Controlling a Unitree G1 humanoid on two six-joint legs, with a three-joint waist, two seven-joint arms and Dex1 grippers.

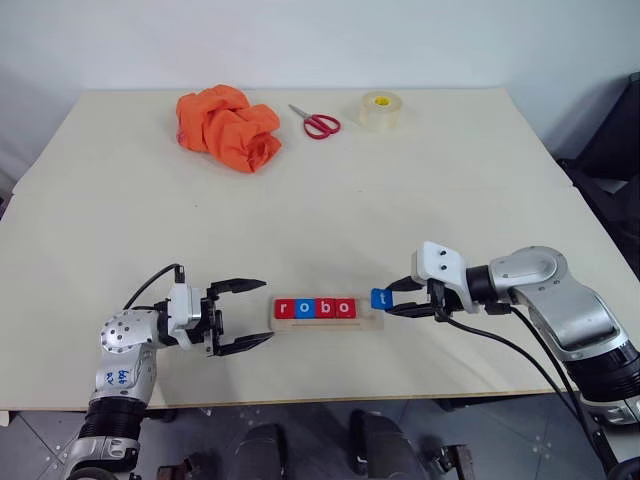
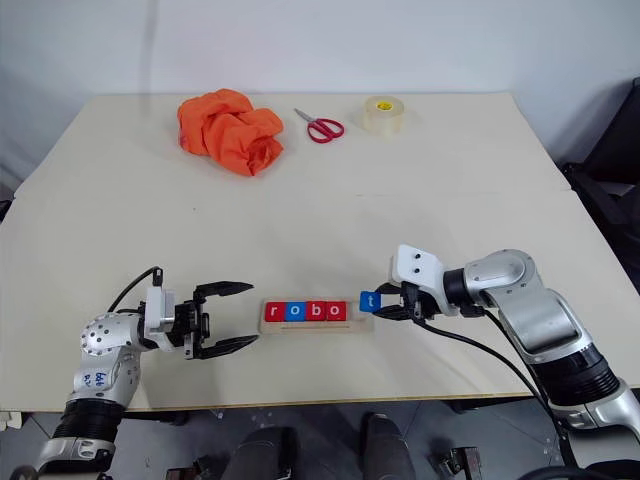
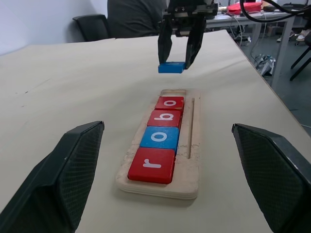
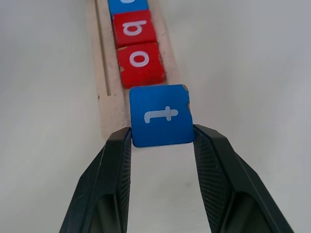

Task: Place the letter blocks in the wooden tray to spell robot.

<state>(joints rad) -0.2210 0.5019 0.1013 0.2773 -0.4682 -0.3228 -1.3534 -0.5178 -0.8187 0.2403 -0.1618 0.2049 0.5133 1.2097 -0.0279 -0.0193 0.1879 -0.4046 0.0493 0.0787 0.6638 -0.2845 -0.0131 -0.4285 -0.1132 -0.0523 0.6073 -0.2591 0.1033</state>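
The wooden tray (image 1: 328, 325) lies near the table's front edge. In it sit four letter blocks in a row: red r (image 1: 285, 309), blue o (image 1: 305, 309), red b (image 1: 325, 309) and red o (image 1: 345, 309). My right gripper (image 1: 386, 300) is shut on the blue t block (image 4: 161, 115), gripping its two side edges. The block hangs just off the tray's right end, a little above the table. My left gripper (image 1: 266, 311) stands open at the tray's left end, pointing along it, with nothing between its fingers (image 3: 73, 165).
At the back of the table lie a crumpled orange cloth (image 1: 228, 127), red-handled scissors (image 1: 317, 122) and a roll of clear tape (image 1: 381, 110). A black chair (image 3: 92, 26) stands beyond the table's right edge.
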